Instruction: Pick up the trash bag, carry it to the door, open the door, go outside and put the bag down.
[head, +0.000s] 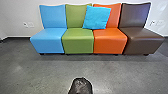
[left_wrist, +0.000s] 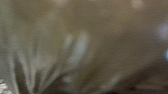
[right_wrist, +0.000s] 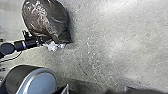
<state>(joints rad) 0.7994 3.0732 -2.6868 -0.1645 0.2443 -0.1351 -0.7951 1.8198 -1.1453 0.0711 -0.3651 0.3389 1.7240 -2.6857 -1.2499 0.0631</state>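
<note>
From where I stand, the black trash bag (head: 80, 86) is at six o'clock in the robot's forward view, low and close in. The left claw (right_wrist: 50, 43) appears to have it by the gathered neck, where the plastic draws into tight folds; how the right claw is set, I cannot tell.

Across the concrete floor (head: 45, 72), the armless vinyl chairs stand joined in a row: sky-blue (head: 47, 37) at ten o'clock, green (head: 77, 40) and orange (head: 110, 38) either side of twelve, brown (head: 140, 36) at two, with a turquoise throw pillow (head: 97, 17) at twelve.

What worries me is that single pinch. A sharp turn could set the bag swinging, and thin plastic might tear or slide free under its load. I can't tell whether its bottom clears the floor; if it drags, it could snag or split. Carried too near that row, it might knock a seat.
</note>
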